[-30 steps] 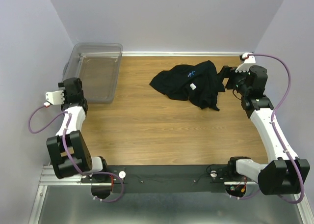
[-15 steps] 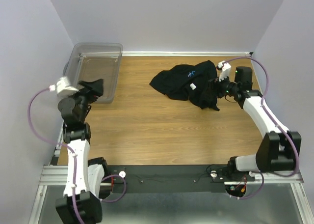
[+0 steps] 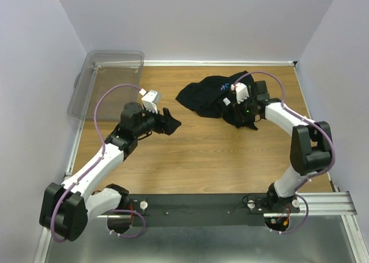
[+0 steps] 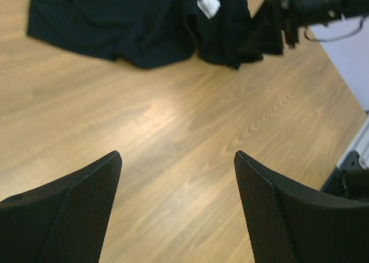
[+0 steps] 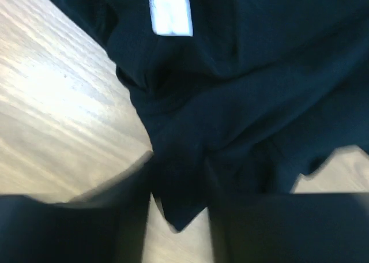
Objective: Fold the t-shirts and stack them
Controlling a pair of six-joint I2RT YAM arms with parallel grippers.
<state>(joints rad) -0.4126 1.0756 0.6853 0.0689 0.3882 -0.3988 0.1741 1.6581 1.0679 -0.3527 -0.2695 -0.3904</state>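
Pale lilac walls (image 3: pixel 202 21) close around three sides of a brown wood-grain table (image 3: pixel 190 153). At its far left corner we see a clear rectangular plastic bin (image 3: pixel 115 54). Toward the far right the soft black cloth t-shirts (image 3: pixel 210 96) lie on the wood in one crumpled heap, well apart from the bin, with a small white neck label (image 3: pixel 227 101) showing near its right side.

Our left gripper (image 3: pixel 172 123) hangs over bare wood between bin and heap, near the heap's left end but apart from it. In the left wrist view its black mesh-textured fingers (image 4: pixel 86 205) stand wide apart with nothing between them, and the t-shirts (image 4: pixel 115 26) and label (image 4: pixel 209 2) lie beyond.

Our right gripper (image 3: pixel 243 115) is down at the heap's near right edge. The right wrist view is blurred: a hanging point of black cloth (image 5: pixel 259 72) sits between the parted fingertips of that gripper (image 5: pixel 179 171), below the label (image 5: pixel 169 9). We cannot tell whether the cloth is actually pinched.
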